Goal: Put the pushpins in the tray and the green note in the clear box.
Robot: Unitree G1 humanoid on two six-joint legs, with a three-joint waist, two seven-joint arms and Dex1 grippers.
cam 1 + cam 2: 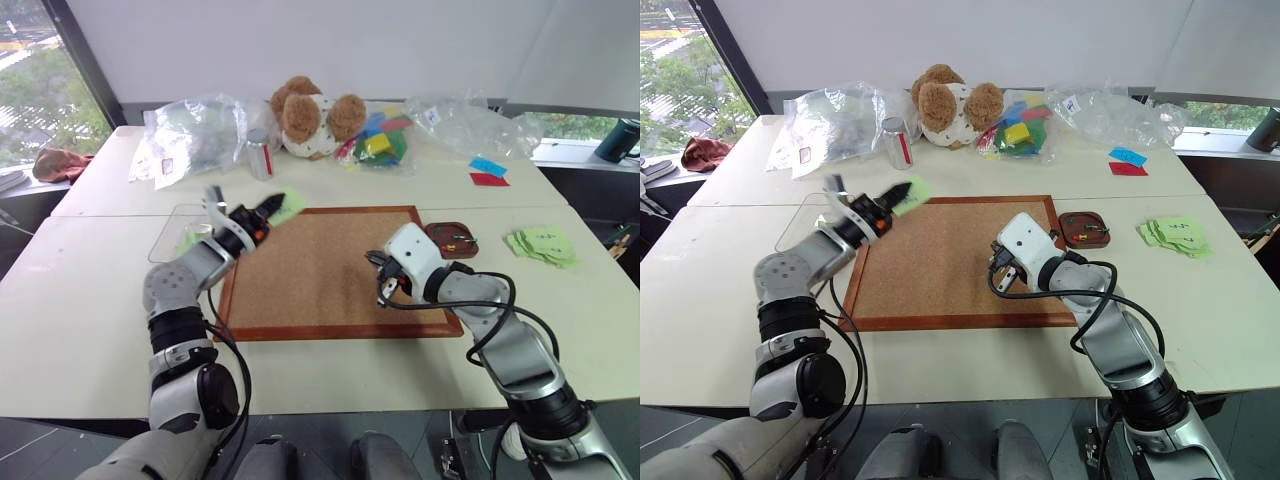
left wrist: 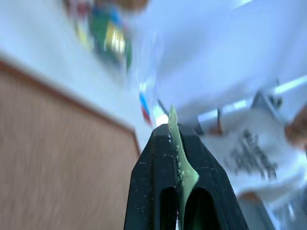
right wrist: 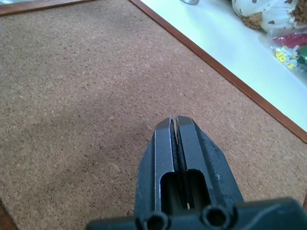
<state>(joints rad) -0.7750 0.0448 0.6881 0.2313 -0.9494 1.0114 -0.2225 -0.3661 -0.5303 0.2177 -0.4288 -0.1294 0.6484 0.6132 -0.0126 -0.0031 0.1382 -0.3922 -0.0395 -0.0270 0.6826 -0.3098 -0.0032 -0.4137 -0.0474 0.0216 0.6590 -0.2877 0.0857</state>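
Green note (image 1: 288,206) sits pinched on edge between the fingers of the left gripper (image 1: 272,208), lifted above the corkboard's (image 1: 330,270) corner, beside the clear box (image 1: 178,232), presumably for dropping in. Right gripper (image 1: 383,268) is clenched empty over the cork.

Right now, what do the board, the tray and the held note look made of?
Board: cork, matte speckled tan grain, in a reddish frame that looks like wood. Tray: glossy dark reddish-brown, plastic or lacquered wood, can't tell. Green note: thin paper, bent edge-on between the left end effector fingers.
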